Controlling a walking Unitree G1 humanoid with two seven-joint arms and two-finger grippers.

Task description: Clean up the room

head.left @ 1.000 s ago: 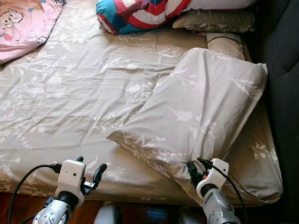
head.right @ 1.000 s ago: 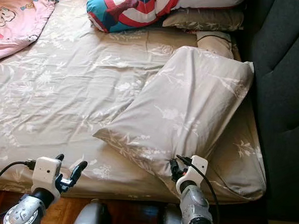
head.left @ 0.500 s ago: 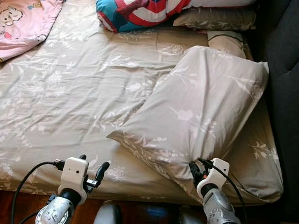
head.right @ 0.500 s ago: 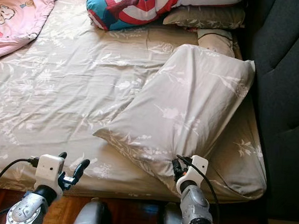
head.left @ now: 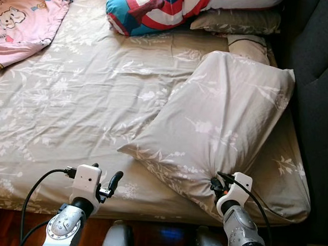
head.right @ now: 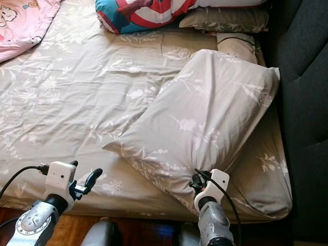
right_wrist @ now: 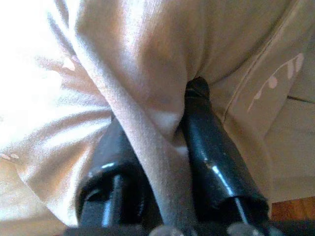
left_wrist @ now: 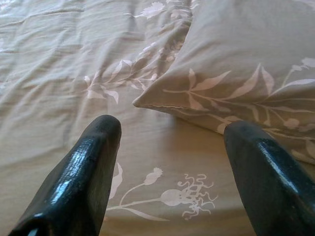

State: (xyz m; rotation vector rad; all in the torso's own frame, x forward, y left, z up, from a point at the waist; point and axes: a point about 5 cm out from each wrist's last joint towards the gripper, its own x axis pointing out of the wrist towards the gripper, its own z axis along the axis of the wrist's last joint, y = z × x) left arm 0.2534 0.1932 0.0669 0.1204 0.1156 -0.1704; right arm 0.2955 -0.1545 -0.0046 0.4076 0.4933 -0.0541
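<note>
A large beige pillow [head.left: 225,115] with a pale leaf print lies askew on the bed, one end propped toward the dark headboard. My right gripper [head.left: 215,184] is shut on the pillow's near edge; in the right wrist view a fold of its cloth [right_wrist: 147,123] is pinched between the two black fingers [right_wrist: 211,162]. My left gripper [head.left: 107,183] hovers open over the bed's near edge, left of the pillow. The left wrist view shows its fingers [left_wrist: 83,177] spread wide, with the pillow's corner [left_wrist: 142,102] a short way beyond them.
The bed sheet [head.left: 71,95] carries the same leaf print. A red, white and blue bolster [head.left: 154,5] and more pillows [head.left: 237,21] lie at the far end. A pink cartoon blanket [head.left: 20,19] covers the far left. A dark padded headboard [head.left: 322,82] runs along the right.
My left gripper has shifted a little to the right and toward the pillow. My right gripper has kept its hold on the pillow's edge and sits almost where it was.
</note>
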